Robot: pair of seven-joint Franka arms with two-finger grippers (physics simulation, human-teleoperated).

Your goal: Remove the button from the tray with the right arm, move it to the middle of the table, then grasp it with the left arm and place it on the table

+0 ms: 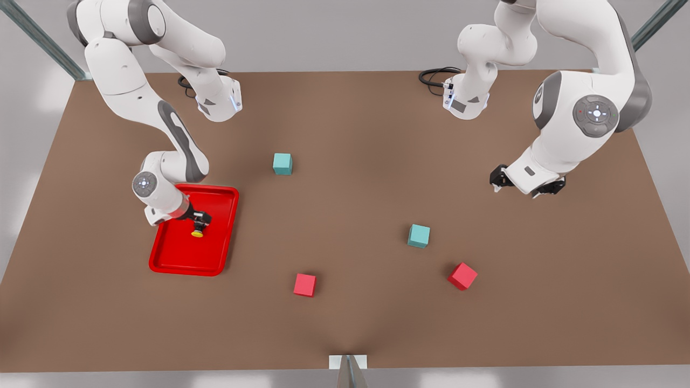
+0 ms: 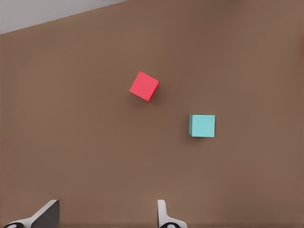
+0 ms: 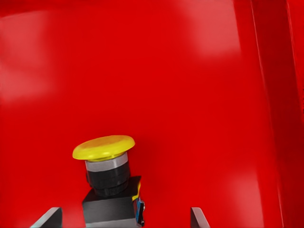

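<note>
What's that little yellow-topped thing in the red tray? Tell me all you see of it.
It is a small push-button: a round yellow cap, a pale grey ring under it, a black cylindrical neck and a dark boxy base. It looks like plastic. It lies inside the red tray, between the open fingers of the right claw, cap pointing away from the claw. Whether the fingers touch it is unclear.

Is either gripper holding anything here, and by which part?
Nothing is held. The right gripper straddles the button in the tray, jaws open either side of its boxy body; the left gripper waits open above the table.
</note>
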